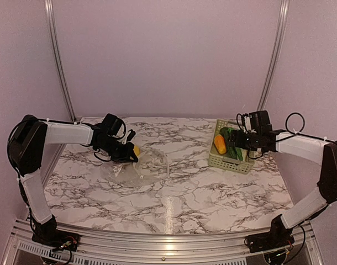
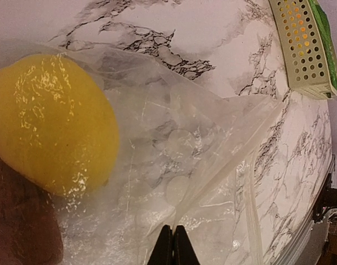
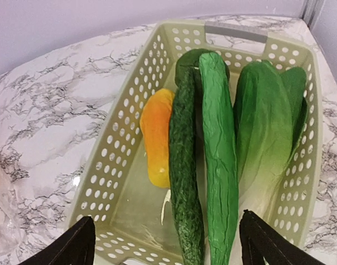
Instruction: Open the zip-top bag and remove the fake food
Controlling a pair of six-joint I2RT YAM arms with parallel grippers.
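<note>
Left tool point(image 2: 172, 247) was clenched, its tips together on what looked like a fold of the clear, crinkly zip-top plastic bag point(image 2: 179, 143). The bag lay on the marbled tabletop point(image 1: 185, 199), a yellow plastic toy lemon point(image 2: 49, 124) showing through its film. Right tool point(image 3: 168, 245) was spread wide above the pale green slotted plastic basket point(image 3: 235, 32), which held an orange toy piece point(image 3: 156, 135) and long green toy vegetables point(image 3: 218, 165). The film was probably light, limp and slippery, and best pinched at the stiffer zip edge.
</note>
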